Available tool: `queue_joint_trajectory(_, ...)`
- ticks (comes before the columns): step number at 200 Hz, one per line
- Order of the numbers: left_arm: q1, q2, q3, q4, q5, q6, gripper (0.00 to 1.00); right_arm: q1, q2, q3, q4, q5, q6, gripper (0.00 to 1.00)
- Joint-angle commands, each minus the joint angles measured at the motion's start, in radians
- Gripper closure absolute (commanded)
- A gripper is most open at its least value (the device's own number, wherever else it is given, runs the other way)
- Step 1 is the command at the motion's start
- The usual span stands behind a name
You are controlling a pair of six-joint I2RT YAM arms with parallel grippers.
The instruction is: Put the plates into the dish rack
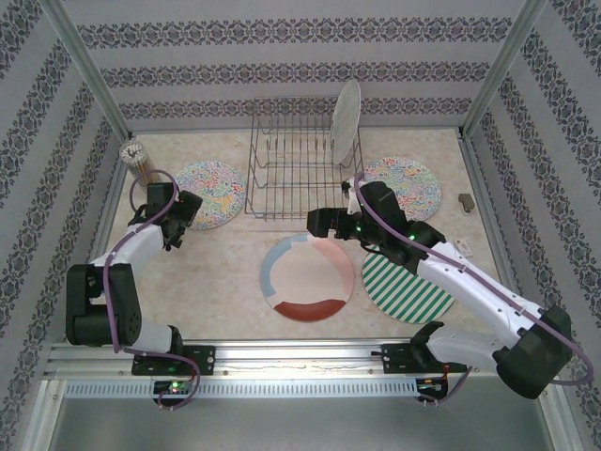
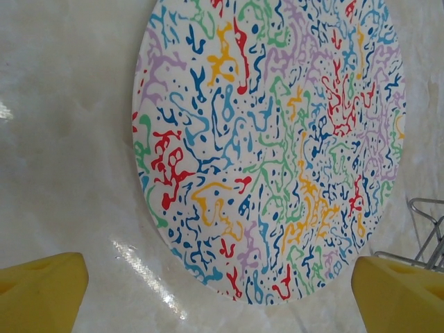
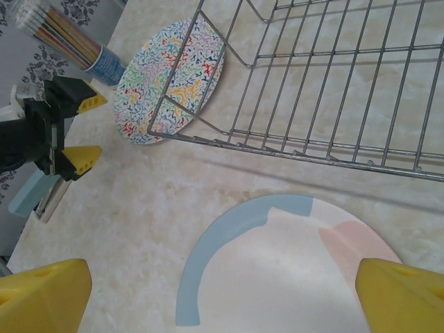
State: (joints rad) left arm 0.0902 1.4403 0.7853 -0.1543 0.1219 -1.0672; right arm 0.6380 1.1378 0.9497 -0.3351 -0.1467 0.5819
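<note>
At twelve o'clock from my left gripper [image 2: 222, 302], wide open and empty, lies a floral plate [image 2: 270, 146]; my right gripper [image 3: 222, 298], equally spread and empty, hovers over the cream plate [image 3: 277, 267], dish rack [image 3: 333, 90] at twelve

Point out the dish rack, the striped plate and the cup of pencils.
dish rack [image 1: 291, 178], top view, bare wire floor.
striped plate [image 1: 402, 295], top view, its uncovered left half.
cup of pencils [image 3: 104, 66], right wrist view, blue band.

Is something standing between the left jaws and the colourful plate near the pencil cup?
Nothing visible does: the open left jaws face the floral plate across bare table, and the dish rack stands beside it.
</note>
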Motion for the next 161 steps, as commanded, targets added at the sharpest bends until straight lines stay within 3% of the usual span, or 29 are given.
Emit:
queue_joint_trajectory(1, 0.019, 0.027, -0.019, 0.087, 0.036, -0.036, 0.04, 0.009, -0.024, -0.026, 0.021, 0.027, 0.019, 0.02)
queue_joint_trajectory(161, 0.034, 0.078, -0.069, 0.171, 0.036, -0.052, 0.05, -0.022, -0.024, 0.017, -0.034, 0.029, -0.008, 0.02)
